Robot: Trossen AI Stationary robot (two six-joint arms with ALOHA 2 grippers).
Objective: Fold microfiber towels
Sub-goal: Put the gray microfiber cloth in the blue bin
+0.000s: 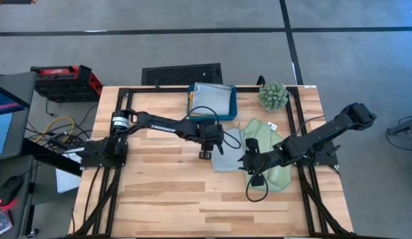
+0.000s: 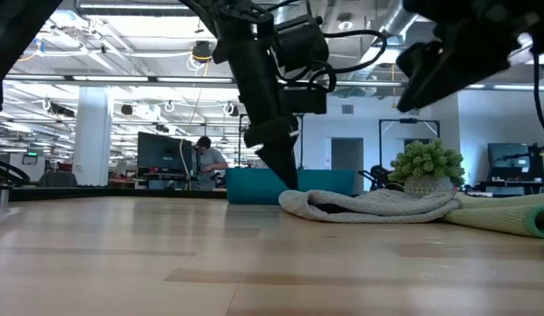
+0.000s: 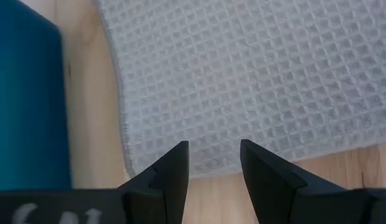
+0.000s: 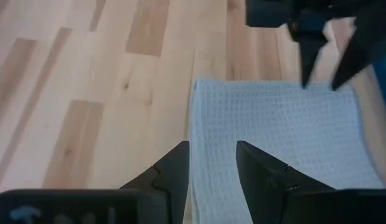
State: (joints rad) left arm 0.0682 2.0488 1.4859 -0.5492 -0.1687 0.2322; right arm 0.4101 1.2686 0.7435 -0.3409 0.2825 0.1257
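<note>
- At mid-table, a grey towel [image 1: 227, 151] lies flat on the wood between the two grippers, just in front of the teal tray [image 1: 213, 116], which already holds another pale cloth.
- The left gripper [image 1: 207, 150] hangs over the towel's left edge; its wrist view shows both fingers [image 3: 170, 171] spread with a clear gap, empty, over a corner of the weave.
- The right gripper [image 1: 249, 158] sits at the towel's other side, partly over the green towel [image 1: 272, 166]; its fingers [image 4: 174, 171] are parted too, holding nothing, poised at a corner of the grey cloth.
- I judge the step to be a two-corner pinch ahead of a fold. To do it well, each arm should drop until one fingertip slides under the hem, so the pinch takes a single layer, not a bunch.
- Both pinches should close together and lift evenly, or the fold comes out skewed.
- The right arm should stay clear of the green towel beneath it, so that cloth is not dragged along.
- The spiky plant [image 1: 273, 95] stands well apart, out of the way.
</note>
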